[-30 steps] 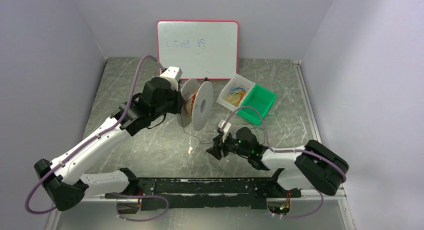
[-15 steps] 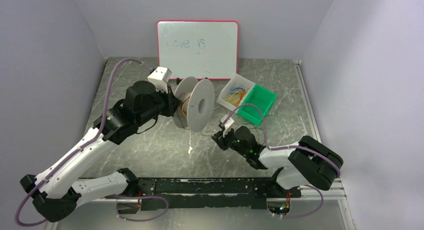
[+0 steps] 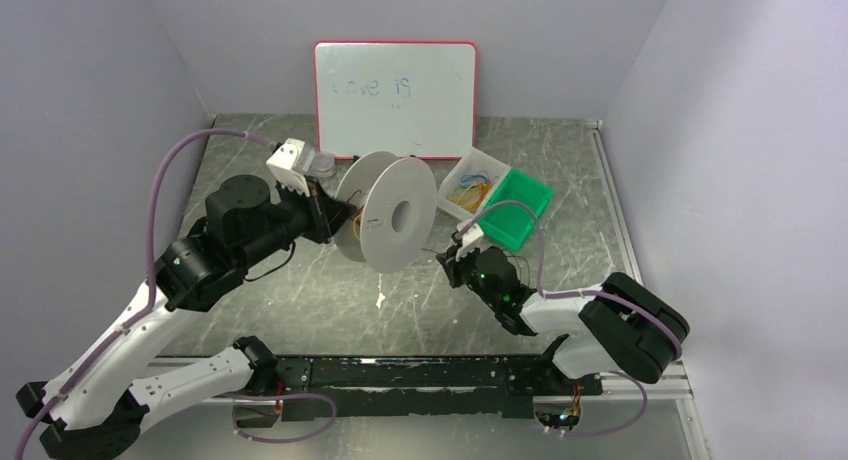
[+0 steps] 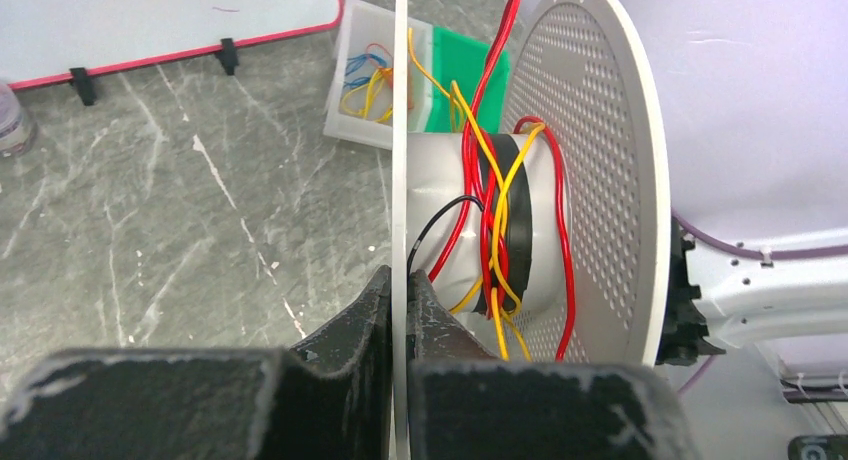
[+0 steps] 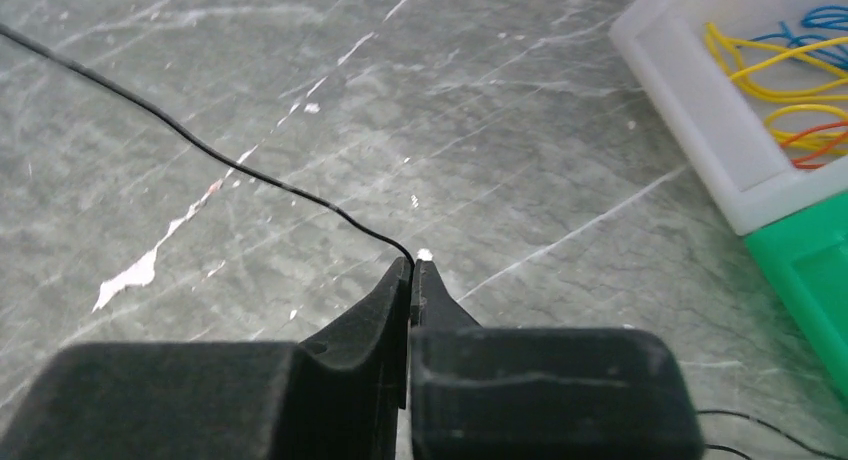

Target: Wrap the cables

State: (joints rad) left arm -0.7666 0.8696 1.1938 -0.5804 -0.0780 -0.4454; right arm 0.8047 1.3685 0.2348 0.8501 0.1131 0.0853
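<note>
Standing behind spool (image 3: 385, 223): whiteboard (image 3: 395, 85); bin (image 3: 480, 156) (white).

Left arm (image 3: 130, 330) stretched forward, left tool (image 4: 400, 280) clamped tight, right arm (image 3: 560, 312) folded low, right tool (image 5: 412, 265) pinched closed

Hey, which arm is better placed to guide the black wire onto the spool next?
Right, probably. The right gripper is shut on the black wire, so it can lead the strand. The left gripper is clamped on a flange of the spool, holding it up.
</note>
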